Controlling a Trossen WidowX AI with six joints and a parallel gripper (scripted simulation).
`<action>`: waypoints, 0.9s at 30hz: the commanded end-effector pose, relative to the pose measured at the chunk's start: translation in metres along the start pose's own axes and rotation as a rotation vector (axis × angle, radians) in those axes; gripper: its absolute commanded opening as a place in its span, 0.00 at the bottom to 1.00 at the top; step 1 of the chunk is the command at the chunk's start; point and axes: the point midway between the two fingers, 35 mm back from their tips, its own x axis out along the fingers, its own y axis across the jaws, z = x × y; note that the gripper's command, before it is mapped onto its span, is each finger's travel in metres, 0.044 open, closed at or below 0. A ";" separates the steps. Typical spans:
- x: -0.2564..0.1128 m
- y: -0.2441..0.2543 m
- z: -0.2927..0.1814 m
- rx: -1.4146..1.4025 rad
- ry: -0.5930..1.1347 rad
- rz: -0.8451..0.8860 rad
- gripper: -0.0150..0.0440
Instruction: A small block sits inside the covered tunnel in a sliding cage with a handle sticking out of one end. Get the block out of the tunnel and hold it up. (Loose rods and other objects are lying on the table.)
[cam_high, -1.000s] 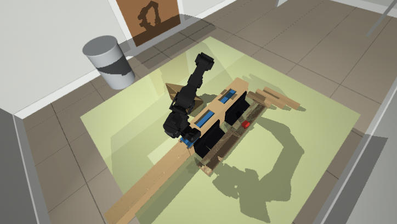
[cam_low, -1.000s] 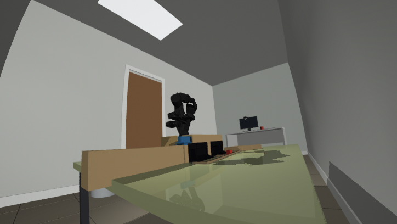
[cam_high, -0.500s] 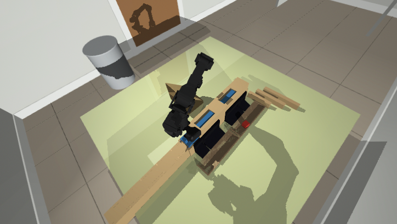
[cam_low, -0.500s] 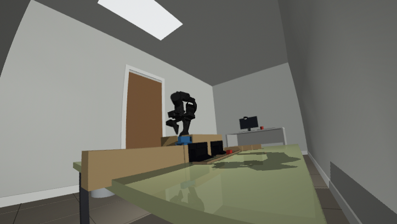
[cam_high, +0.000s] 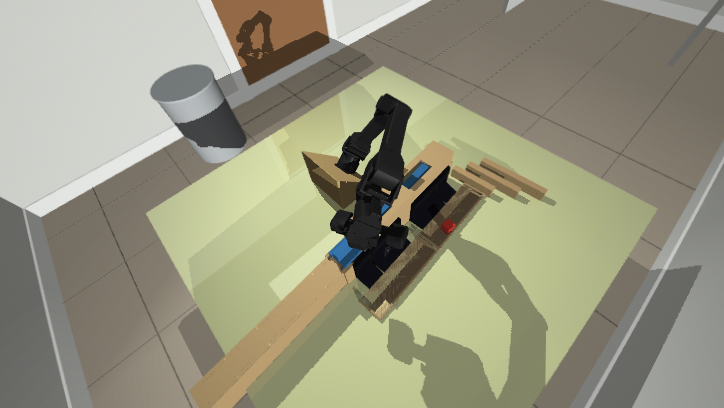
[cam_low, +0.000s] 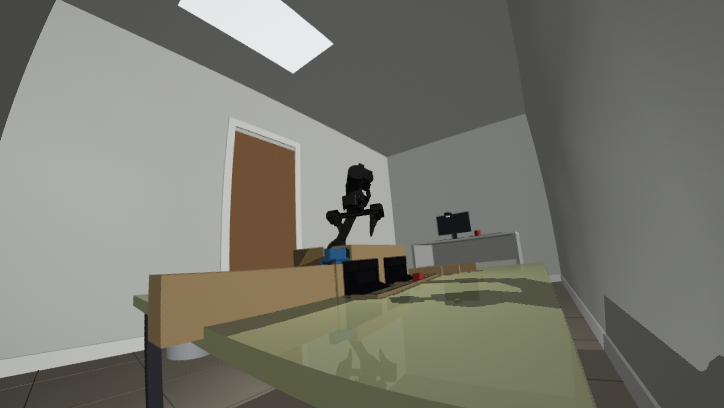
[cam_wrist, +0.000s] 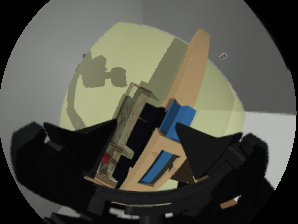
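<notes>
Plainly, the empty pincer (cam_high: 372, 253) (cam_low: 356, 230) (cam_wrist: 147, 123) gapes fully wide.

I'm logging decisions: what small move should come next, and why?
Probably carry the tool across toward the red block, then lower: its fingers stand open and empty above the tunnel, while the block lies exposed in the tray alongside.
</notes>
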 end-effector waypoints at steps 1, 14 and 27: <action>0.003 0.058 -0.038 -0.269 0.011 0.011 1.00; 0.035 0.183 -0.230 -1.131 0.273 0.136 1.00; 0.043 0.187 -0.243 -1.172 0.287 0.146 1.00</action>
